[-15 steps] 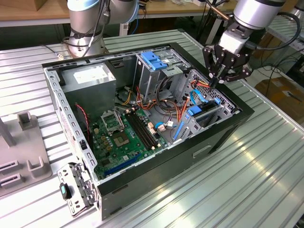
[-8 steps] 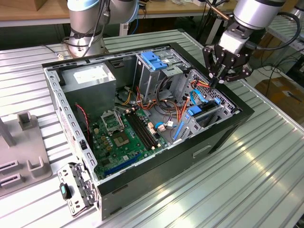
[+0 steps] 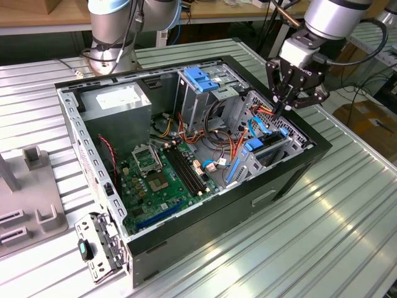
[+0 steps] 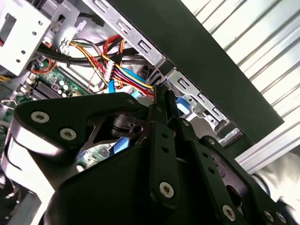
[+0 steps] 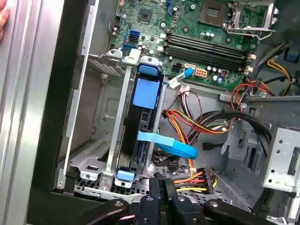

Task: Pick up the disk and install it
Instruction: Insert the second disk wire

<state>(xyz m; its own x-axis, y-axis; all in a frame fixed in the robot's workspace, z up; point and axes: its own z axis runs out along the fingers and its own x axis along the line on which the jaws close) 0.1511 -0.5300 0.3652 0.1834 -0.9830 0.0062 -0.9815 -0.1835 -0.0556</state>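
One disk (image 5: 140, 136) already sits edge-up in the drive bay (image 5: 101, 140) at the case's (image 3: 298, 167) front corner, its blue rails showing at both ends, so the install looks largely done. The hand (image 3: 280, 107) hovers just above the bay, fingers together, holding the cable bundle (image 4: 126, 70).

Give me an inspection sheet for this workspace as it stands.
Surface: ribbed metal table, open computer case on it.
Job's things: disk stands on edge in the case's corner bay, blue rails showing.
Clutter: grey fixture at the exterior view's left.
Grippers: gripper shut on the coloured wires, at the disk's bay.
Cables: coloured wire bundle and blue flat cable by the disk.
Surroundings: cardboard box beyond the table.
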